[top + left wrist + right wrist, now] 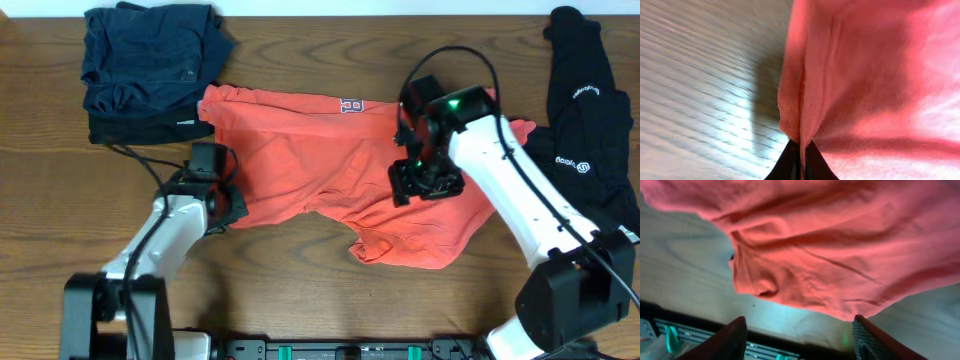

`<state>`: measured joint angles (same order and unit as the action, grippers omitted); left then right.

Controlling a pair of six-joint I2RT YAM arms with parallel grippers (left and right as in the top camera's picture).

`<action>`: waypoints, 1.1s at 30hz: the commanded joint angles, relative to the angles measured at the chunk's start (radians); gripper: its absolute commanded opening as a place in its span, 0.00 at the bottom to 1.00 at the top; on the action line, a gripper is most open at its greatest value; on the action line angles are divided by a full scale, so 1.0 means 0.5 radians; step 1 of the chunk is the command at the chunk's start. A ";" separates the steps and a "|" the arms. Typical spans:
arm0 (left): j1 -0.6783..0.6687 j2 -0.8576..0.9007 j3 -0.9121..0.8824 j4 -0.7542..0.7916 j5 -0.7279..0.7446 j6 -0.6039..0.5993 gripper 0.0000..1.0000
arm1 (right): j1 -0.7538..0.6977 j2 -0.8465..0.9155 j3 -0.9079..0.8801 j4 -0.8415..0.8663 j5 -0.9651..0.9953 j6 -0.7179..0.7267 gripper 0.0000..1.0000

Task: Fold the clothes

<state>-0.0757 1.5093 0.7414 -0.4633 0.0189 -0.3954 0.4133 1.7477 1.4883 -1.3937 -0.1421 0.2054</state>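
Left tool [801,151] tight on coral T-shirt [865,75]

You have the T-shirt [300,150] spread across the middle of the desk [300,290], its lettering towards the far edge. In the far left corner lies a stack of folded garments [150,60], touching the T-shirt's left shoulder. A garment with logos [585,110] runs from the far right corner down along the right edge, just beside the T-shirt. Your left gripper [232,205] is at the T-shirt's left side, and your right gripper [425,185] is over its right part.
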 commanded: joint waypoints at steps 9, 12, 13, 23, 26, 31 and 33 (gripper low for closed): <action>0.141 -0.158 0.060 -0.004 -0.024 0.003 0.06 | 0.287 -0.014 -0.430 0.197 0.057 0.202 0.68; 0.161 -0.158 0.060 -0.003 -0.024 0.003 0.06 | 0.361 -0.014 -0.518 0.295 0.019 0.177 0.72; 0.167 -0.158 0.060 -0.003 -0.024 0.004 0.06 | 0.387 -0.014 -0.539 0.323 0.011 0.166 0.74; 0.224 -0.158 0.060 -0.003 -0.024 0.041 0.06 | 0.536 -0.014 -0.840 0.761 0.030 0.141 0.74; 0.224 -0.158 0.060 -0.004 -0.024 0.041 0.06 | 0.533 -0.014 -0.921 0.890 0.047 0.186 0.64; 0.224 -0.158 0.060 -0.005 -0.024 0.041 0.06 | 0.526 -0.014 -0.944 0.899 0.186 0.312 0.15; 0.224 -0.158 0.060 -0.006 -0.024 0.041 0.06 | 0.500 -0.018 -0.930 0.863 0.185 0.353 0.01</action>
<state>0.0296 1.4349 0.7509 -0.4637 0.0193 -0.3882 0.6773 1.7473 1.0214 -0.9504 -0.0910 0.3283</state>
